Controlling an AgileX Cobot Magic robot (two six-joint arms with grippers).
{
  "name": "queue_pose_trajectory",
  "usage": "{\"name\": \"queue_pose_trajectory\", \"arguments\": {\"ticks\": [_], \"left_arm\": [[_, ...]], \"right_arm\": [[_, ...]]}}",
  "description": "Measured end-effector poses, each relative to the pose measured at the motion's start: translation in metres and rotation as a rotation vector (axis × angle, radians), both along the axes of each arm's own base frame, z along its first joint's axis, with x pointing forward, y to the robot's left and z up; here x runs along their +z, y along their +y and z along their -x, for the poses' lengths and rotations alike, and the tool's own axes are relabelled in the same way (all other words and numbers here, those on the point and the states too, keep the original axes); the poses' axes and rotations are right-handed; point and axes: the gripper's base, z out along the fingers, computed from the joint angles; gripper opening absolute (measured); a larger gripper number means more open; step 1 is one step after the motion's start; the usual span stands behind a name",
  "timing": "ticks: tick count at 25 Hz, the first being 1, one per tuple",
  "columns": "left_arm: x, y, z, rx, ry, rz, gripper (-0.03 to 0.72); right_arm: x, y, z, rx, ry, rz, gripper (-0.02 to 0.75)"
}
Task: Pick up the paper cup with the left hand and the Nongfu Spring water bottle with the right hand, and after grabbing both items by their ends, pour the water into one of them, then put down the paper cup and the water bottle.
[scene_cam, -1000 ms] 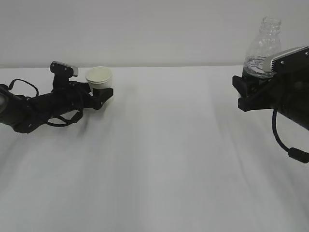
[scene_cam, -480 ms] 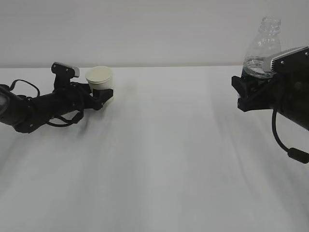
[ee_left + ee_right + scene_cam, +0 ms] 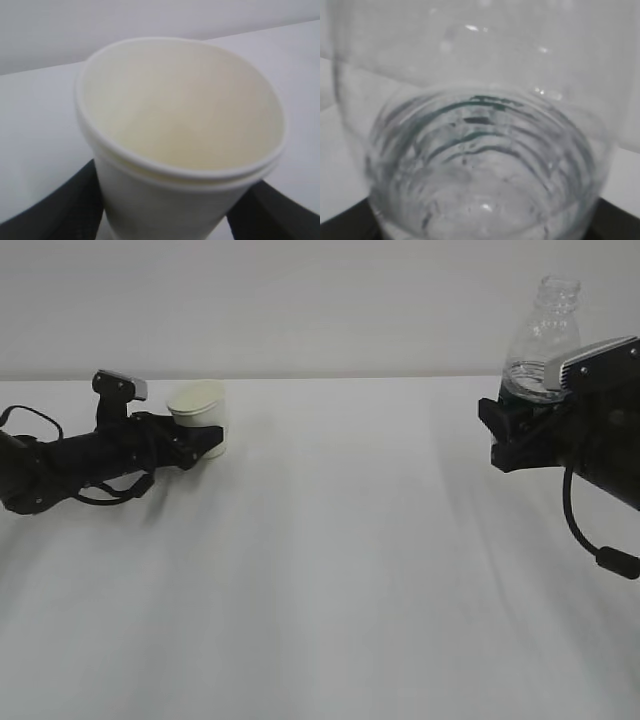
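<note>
- The paper cup (image 3: 199,416) sits at the far left of the white tabletop (image 3: 330,570), between the fingers of the left end effector (image 3: 205,440), which lies low along the surface.
- The left wrist view shows a dark finger (image 3: 60,205) on each side of the cup's lower wall. Whether they press it is hard to judge from here, so I cannot tell if the cup is actually gripped.
- The right end effector (image 3: 515,430) is clamped on the lower part of the Nongfu Spring water bottle (image 3: 543,340), holding it upright and clear of the tabletop at the far right, well apart from the cup.
- A little water (image 3: 480,200) appears to lie in the bottle's base.
- The step in hand looks like securing the cup. To do it well, close gently and low on the wall so the thin paper does not crush, then lift straight up with the rim level.
- Against the earlier frames, the left arm has moved only slightly to the left and stayed at about the same height. The cup has shifted left with it and now leans slightly, and the fingers have been narrowing. The bottle and right arm have not moved.
</note>
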Motion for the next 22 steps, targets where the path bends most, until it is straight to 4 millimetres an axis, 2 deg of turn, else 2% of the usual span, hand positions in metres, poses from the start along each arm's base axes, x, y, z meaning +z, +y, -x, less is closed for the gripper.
{"name": "queue_pose_trajectory", "arguments": {"ticks": [4,8,22], "left_arm": [[0.001,0.011,0.003,-0.055,0.013,0.001,0.507],[0.007,0.008,0.007,-0.141,0.021,-0.026,0.505],[0.061,-0.007,0.026,-0.428,-0.033,0.005,0.471]], "right_arm": [[0.000,0.000,0.000,0.005,0.000,0.003,0.474],[0.000,0.000,0.000,0.005,0.000,0.003,0.474],[0.000,0.001,0.001,0.019,0.000,0.009,0.473]]}}
